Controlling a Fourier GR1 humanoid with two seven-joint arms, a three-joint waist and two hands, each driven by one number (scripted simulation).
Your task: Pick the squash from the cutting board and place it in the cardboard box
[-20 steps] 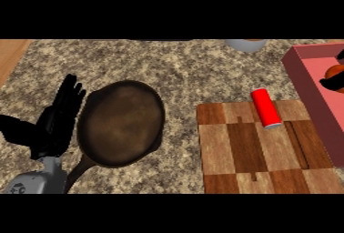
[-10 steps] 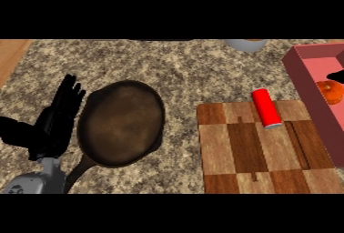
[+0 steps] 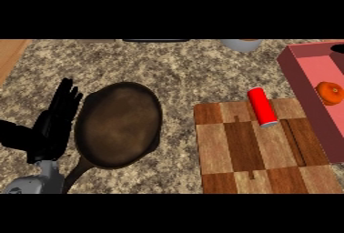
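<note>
Head view shows the squash point(image 3: 330, 93), a small round orange thing with a ribbed, slightly glossy skin, lying inside the box point(image 3: 314, 68) at the right edge, on its flat pinkish-red floor and close to the far side of the view. The box has straight, thin walls, its near wall darker. The cutting board point(image 3: 249, 150), a rectangle of light and dark wooden blocks with visible grain, lies just beside the box and carries only a smooth red cylinder point(image 3: 262, 107) near its far edge. Judging by that, the placing step looks done or all but done, and what is left would be for the working hand to clear the box without knocking its wall. Only a black fingertip of the right hand is in view, at the upper right edge, so its state cannot be told. The left hand point(image 3: 57, 123) rests at the left, black fingers straight and spread, pointing up, just beside a round, dull brown pan point(image 3: 119, 125) whose handle runs toward the lower edge. The counter point(image 3: 188, 73) is speckled stone, grey and tan, and a pale grey vessel point(image 3: 240, 44) sits at its far edge.
</note>
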